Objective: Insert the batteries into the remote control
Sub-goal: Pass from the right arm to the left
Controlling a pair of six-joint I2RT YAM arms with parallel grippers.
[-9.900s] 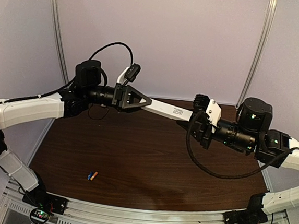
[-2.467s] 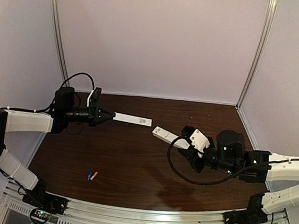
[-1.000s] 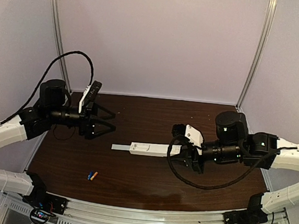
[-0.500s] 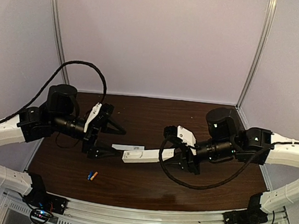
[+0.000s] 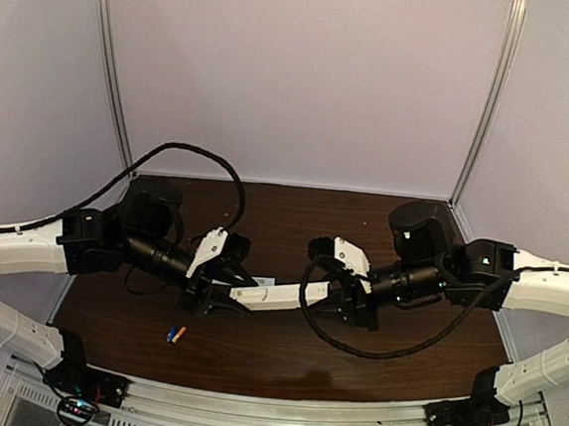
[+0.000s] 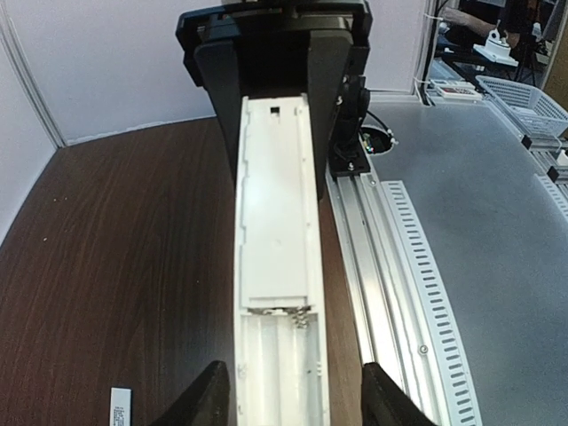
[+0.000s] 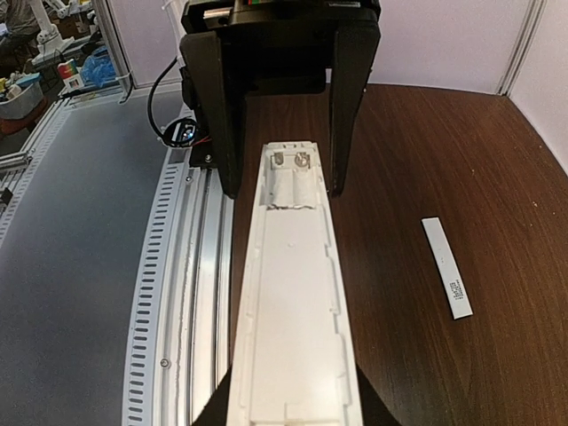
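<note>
Right gripper (image 5: 335,299) is clamped on one end of the remote control (image 5: 269,294), holding it level above the dark wood-grain table (image 5: 282,357). Left gripper (image 5: 228,290) straddles the other end, jaws spread with a gap showing. The battery bay faces up, uncovered. The batteries (image 5: 175,334) lie side by side near the front rail (image 5: 276,424). A white cover strip (image 7: 446,280) lies flat on the wood. Pale lilac walls (image 5: 306,75) enclose the cell

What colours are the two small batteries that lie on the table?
The batteries: one blue, one orange. They show best in the top external view.
</note>
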